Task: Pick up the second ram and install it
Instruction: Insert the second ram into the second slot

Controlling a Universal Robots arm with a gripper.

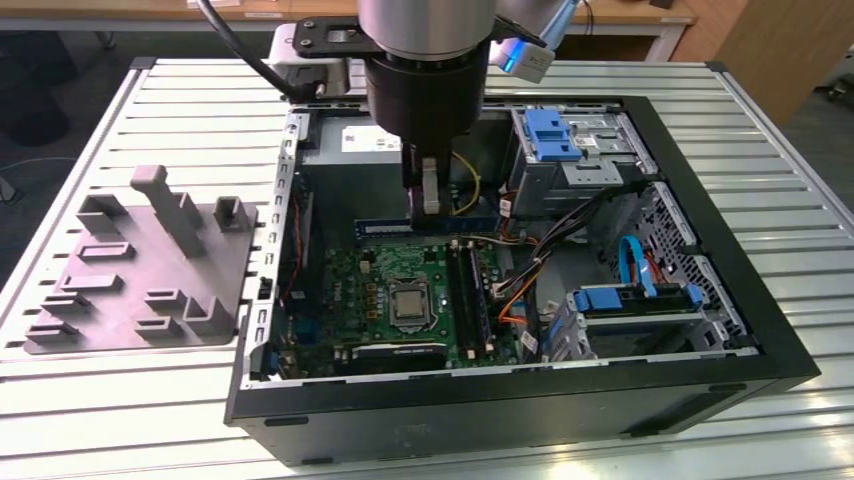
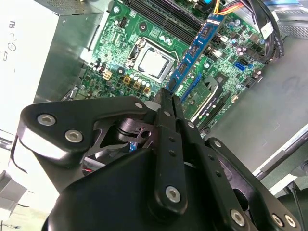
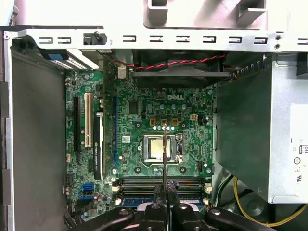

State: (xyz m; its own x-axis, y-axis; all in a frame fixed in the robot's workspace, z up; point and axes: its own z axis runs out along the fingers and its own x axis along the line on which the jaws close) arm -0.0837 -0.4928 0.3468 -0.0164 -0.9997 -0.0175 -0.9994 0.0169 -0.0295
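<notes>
My gripper (image 1: pixel 424 208) is shut on the second ram (image 1: pixel 400 227), a long thin blue strip with dark chips, inside the open computer case. In the exterior view the strip hangs level above the green motherboard (image 1: pixel 360 290), near the grey power-supply box (image 1: pixel 350 140). In the second wrist view the ram (image 2: pixel 195 48) sticks out past the gripper (image 2: pixel 167 94) over the board. The first wrist view shows the ram (image 3: pixel 164 154) edge-on as a thin line over the silver socket (image 3: pixel 159 147). It runs crosswise to the dark memory slots (image 3: pixel 144 183).
The black case wall (image 1: pixel 747 290) surrounds the work. Blue drive brackets (image 1: pixel 550 135), loose cables (image 1: pixel 561 225) and a fan (image 3: pixel 178 77) with red-black wires stand around the board. A grey fixture plate (image 1: pixel 134 270) lies on the slatted table at the exterior view's left.
</notes>
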